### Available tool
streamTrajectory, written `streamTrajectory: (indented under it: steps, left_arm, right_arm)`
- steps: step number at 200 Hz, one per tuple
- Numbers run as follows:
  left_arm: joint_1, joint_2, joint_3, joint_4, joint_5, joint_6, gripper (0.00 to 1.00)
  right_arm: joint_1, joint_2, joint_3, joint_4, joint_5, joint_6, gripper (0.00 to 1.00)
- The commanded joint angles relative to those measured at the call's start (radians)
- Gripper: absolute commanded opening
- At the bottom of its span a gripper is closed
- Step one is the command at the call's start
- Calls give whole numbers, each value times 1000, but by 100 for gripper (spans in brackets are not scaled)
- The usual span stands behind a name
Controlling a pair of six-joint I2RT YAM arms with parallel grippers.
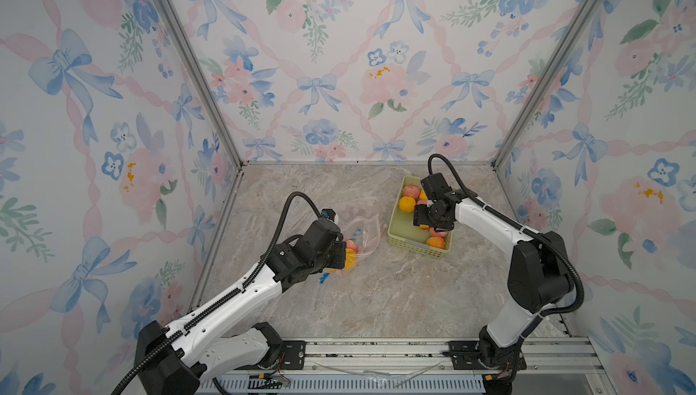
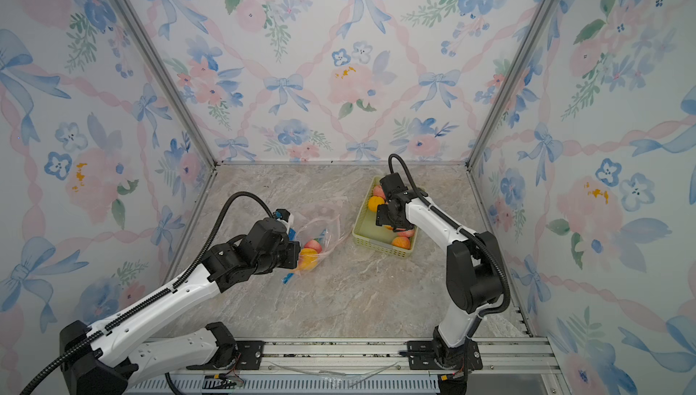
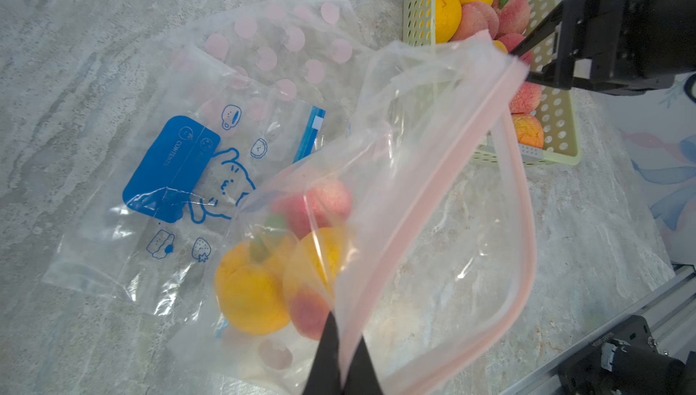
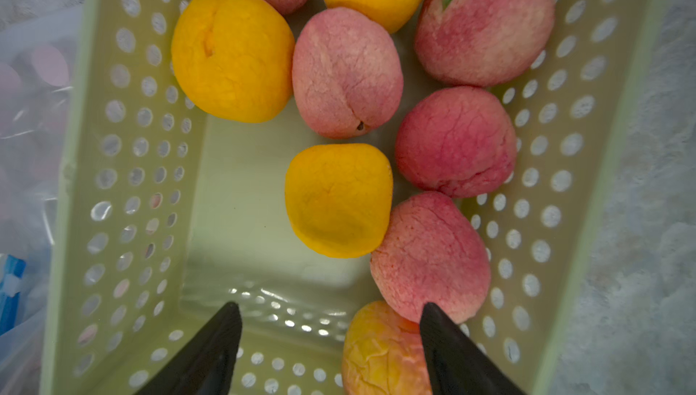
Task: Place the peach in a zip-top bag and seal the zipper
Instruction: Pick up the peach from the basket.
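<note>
Our left claw [image 3: 343, 359] is pressed together on the pink zipper strip [image 3: 452, 170] of a clear zip-top bag [image 3: 433, 242], holding one side of its mouth up. The strip curves round in an open loop, so the zipper is unsealed and the mouth gapes toward the basket [image 3: 557, 121].

Inside the bag, just beyond the claw, we see a pink peach [image 3: 324, 201] resting against two yellow fruits [image 3: 248, 291]; one of the two has a red blush. In a top view the bag [image 1: 363, 229] sits on the left half of the table [image 1: 376, 299], about midway between the near and far edges.

A blue-printed bag [image 3: 169, 170] lies flat on the table, partly under the held bag. It overlaps a pink-dotted bag [image 3: 286, 39].

Our right claw [image 4: 330, 306] hangs over the pale green basket [image 4: 132, 186] with its fingers spread wide apart and nothing between them. One fingertip [image 4: 433, 314] shows in front of a pink peach at the near end of the basket; we cannot tell whether it touches.

Loose peaches [image 4: 346, 72], pink and yellow, are crowded along one side of the basket, and the other side of its floor is bare. In both top views the basket [image 1: 405, 229] [image 2: 371, 229] stands right of the table's middle, nearer the far edge, just beside the bag's open mouth.
</note>
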Motion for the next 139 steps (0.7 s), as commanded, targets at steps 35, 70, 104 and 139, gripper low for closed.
streamTrajectory:
  steps: [35, 70, 104, 139]
  left_arm:
    - [5, -18, -9, 35, -17, -22, 0]
    - [4, -24, -15, 43, -13, -29, 0]
    - [5, -26, -18, 46, -10, -33, 0]
    - [5, -31, -21, 46, -10, -39, 0]
  right_arm:
    - [1, 150, 146, -45, 94, -87, 78]
    - [2, 220, 202, -66, 137, -102, 79]
    - [1, 260, 206, -62, 140, -106, 78]
    - [0, 259, 173, -35, 125, -96, 72]
